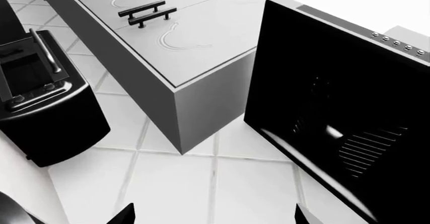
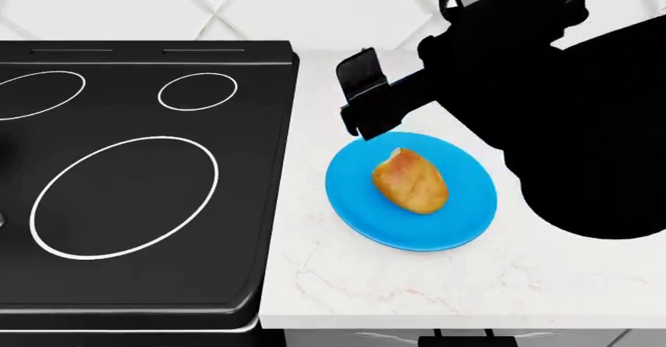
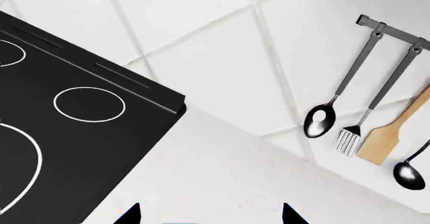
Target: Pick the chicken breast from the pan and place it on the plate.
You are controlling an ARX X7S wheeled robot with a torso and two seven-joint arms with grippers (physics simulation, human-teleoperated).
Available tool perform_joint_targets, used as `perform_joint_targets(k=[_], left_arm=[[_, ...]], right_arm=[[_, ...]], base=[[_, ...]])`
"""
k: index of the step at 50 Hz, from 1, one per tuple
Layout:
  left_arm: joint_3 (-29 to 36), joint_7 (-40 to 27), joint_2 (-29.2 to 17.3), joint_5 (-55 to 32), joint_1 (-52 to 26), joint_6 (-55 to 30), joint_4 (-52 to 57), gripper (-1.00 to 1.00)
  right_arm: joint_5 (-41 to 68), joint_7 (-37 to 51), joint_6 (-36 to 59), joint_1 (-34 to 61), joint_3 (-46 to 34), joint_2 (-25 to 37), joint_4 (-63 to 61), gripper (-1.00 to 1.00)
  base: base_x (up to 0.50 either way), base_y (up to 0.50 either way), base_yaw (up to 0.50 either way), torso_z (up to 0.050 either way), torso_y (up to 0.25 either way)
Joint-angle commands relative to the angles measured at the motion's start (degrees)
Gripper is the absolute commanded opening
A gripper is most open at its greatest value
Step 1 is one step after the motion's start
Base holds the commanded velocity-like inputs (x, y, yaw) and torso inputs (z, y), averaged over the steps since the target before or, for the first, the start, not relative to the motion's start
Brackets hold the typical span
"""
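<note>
Nearest in the head view, the white marble table (image 2: 416, 285) carried the blue plate (image 2: 359, 210), and the chicken breast (image 2: 411, 180) lay on it, about at the plate's middle, long axis slanting from far-left to near-right. Just past the plate's far rim the right tool (image 2: 359, 101) hung above the table, apart from the meat; the chicken lay below it and toward the robot. The right wrist view showed two dark fingertips (image 3: 128, 215) set well apart with nothing between them, so that tool was wide open and empty, pointing at the table, the tiled wall and hanging utensils (image 3: 366, 108) beyond. The stove (image 2: 136, 183) sat left of the plate; no pan was visible in any view. The left tool (image 1: 215, 216) was absent from the head view; its wrist view showed spread tips facing wall tiles, a cabinet (image 1: 174, 48) and the range hood's underside, open and holding nothing. Judged from this, placement looked done; the right arm was nearer, and lifting clear was likely all that remained.
</note>
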Motion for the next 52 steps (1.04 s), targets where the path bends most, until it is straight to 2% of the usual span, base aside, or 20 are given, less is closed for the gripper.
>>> perform_joint_targets(k=[1, 13, 34, 52], left_arm=[[0.01, -0.23, -0.13, 0.07, 0.13, 0.11, 0.18, 1.0], [0.05, -0.05, -0.14, 0.04, 0.28, 0.39, 0.11, 1.0], [-0.08, -0.13, -0.33, -0.09, 0.7, 0.8, 0.53, 1.0], [-0.08, -0.27, -0.51, -0.11, 1.03, 1.05, 0.61, 1.0]], right_arm=[[-7.29, 3.12, -4.6, -2.61, 2.82, 1.72, -10.57, 1.0], [-8.05, 6.65, -11.11, -3.8, 7.7, 2.45, -20.45, 1.0], [-3.47, 13.5, -12.32, 1.55, 9.95, 2.21, -27.74, 1.0], [-3.45, 17.91, -14.79, 1.66, 10.92, 1.67, -33.76, 1.0]], base=[[0.0, 0.0, 0.0, 0.0, 0.0], [0.0, 0.0, 0.0, 0.0, 0.0], [0.0, 0.0, 0.0, 0.0, 0.0], [0.0, 0.0, 0.0, 0.0, 0.0]])
